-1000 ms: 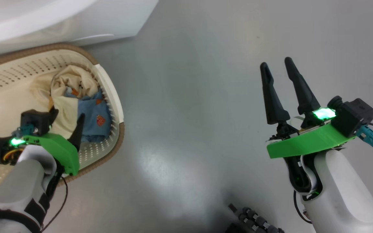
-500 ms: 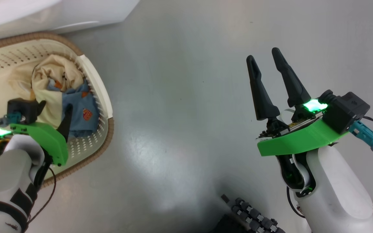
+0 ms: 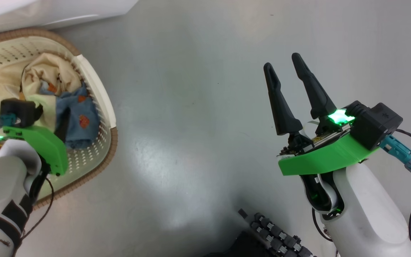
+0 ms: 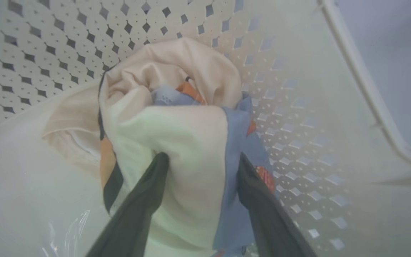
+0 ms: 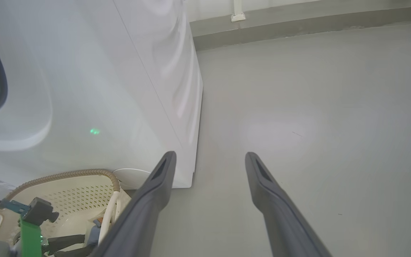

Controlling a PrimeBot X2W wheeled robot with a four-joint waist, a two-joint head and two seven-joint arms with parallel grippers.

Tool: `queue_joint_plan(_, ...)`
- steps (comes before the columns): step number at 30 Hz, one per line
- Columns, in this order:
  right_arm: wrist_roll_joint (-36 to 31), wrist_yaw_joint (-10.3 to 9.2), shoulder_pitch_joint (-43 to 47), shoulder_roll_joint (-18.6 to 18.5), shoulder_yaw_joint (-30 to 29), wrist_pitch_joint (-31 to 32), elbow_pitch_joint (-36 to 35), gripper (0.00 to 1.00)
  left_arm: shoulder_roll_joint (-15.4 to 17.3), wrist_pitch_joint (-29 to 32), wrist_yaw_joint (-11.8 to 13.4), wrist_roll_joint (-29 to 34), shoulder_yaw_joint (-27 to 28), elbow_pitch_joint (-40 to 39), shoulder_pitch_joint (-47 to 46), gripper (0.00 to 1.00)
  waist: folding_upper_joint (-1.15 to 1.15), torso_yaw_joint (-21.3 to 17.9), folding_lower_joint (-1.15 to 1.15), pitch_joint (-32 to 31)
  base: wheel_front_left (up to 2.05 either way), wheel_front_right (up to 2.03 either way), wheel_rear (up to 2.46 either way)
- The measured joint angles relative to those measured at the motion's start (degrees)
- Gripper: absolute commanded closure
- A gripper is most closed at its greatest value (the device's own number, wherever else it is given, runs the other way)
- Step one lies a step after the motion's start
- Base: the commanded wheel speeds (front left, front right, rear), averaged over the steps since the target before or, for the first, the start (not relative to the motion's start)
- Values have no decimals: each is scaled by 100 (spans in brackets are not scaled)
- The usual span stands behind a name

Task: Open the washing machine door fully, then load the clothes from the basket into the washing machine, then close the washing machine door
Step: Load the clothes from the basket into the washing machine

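The cream basket (image 3: 111, 150) with its brown rim stands on the floor at the left, just in front of the white washing machine (image 3: 48, 10). The clothes (image 3: 73, 110), a cream and light-blue bundle, lie against its right wall. My left gripper (image 3: 51, 117) reaches down into the basket. In the left wrist view its open fingers (image 4: 162, 167) straddle the clothes (image 4: 177, 125) and touch the fabric on both sides. My right gripper (image 3: 282, 61) hangs open and empty over bare floor at the right. The washing machine door is out of view.
The right wrist view has the washing machine's white front and corner (image 5: 120, 71), with the basket (image 5: 66, 194) at its foot and grey floor (image 5: 316, 125) running to a wall skirting (image 5: 298, 32). My dark wheeled base (image 3: 273, 239) shows at the bottom edge.
The head camera has shifted, so the whole picture has slid left and up. The left fingers have drawn in a little around the bundle. The right gripper keeps its pose.
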Motion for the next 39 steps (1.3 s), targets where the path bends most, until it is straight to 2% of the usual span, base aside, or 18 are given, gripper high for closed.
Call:
queue_joint_plan(9,-27,0,0,0,-23,0,18,0,-44,-54,0,-448,-324,-26,-14,100,0,83,0,-144,0,0,0)
queue_joint_plan(21,-76,0,-1,-156,-24,-1,181,0,-290,-311,0,-958,-240,-144,163,100,0,469,0,-732,0,0,0)
queue_joint_plan(27,-69,0,1,-319,-3,0,318,0,-336,-312,0,-747,421,-547,382,100,0,720,-1,-1153,0,0,0)
queue_joint_plan(35,-18,0,92,-526,-1,0,502,0,-441,-312,0,114,1667,-1067,1168,100,0,1058,-1,-1812,0,0,0)
queue_joint_plan(39,-9,0,279,-617,0,0,548,0,-597,-313,0,664,2405,-1454,1670,100,0,1223,-1,-2171,0,0,0)
